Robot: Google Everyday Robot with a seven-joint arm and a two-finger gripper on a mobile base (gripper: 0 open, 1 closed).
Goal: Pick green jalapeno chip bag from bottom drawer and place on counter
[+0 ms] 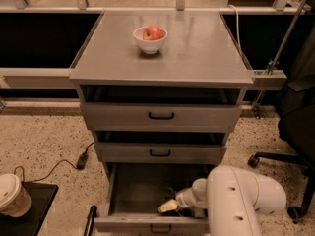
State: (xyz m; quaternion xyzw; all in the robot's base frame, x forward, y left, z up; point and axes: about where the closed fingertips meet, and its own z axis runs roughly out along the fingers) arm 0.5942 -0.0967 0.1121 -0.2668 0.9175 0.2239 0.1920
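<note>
from where i stand, the deep grey metal bottom drawer (135,188) is pulled well out, and the robot's pale-tipped two-finger gripper (168,206) is down inside it, low over the floor near the front wall, right of the middle. the bulky, smooth white arm (243,200) comes in over the drawer's right front corner. whether the gripper is gripping anything, i cannot tell.

the shiny green jalapeno chip bag i cannot pick out for certain: the drawer's inside is in shadow, and only a dark, uneven shape shows just behind the gripper tip (it could be the bag, but i can't say).

on the broad flat grey metal counter (197,58), toward the back and a little left of centre, stands a small round white bowl (149,43) holding a red apple (153,32). below the counter, the two shallower grey drawers (197,117) each carry a small black handle and show a dark gap above their fronts.

on the speckled stone floor (44,136) to the left, a thin black cable (54,167) curls about, and a lidded paper cup (11,195) sits on a flat black tray (32,215). a black wheeled office chair (295,132) stands to the right.
</note>
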